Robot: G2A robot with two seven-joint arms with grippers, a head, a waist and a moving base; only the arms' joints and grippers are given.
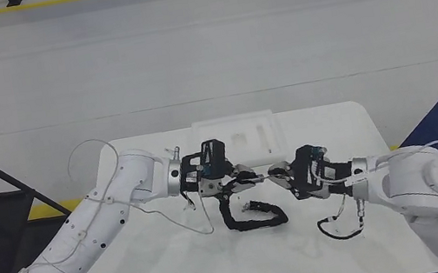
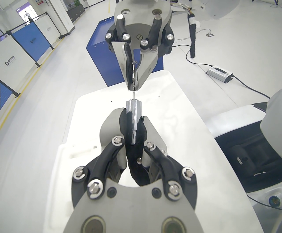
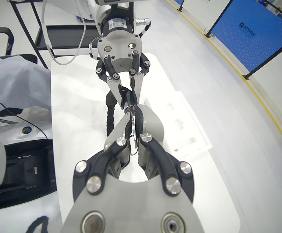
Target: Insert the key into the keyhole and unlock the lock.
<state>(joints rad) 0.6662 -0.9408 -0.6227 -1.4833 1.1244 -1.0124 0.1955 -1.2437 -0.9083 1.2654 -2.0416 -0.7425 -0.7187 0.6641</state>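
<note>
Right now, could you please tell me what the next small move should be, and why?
Probably ease the right gripper straight forward: its key is lined up with the end of the chrome lock cylinder in the left gripper, blade partly exposed.

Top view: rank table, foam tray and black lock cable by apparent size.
1. table, largest by far
2. foam tray at the table's far edge
3. black lock cable, a thin loop, smallest
</note>
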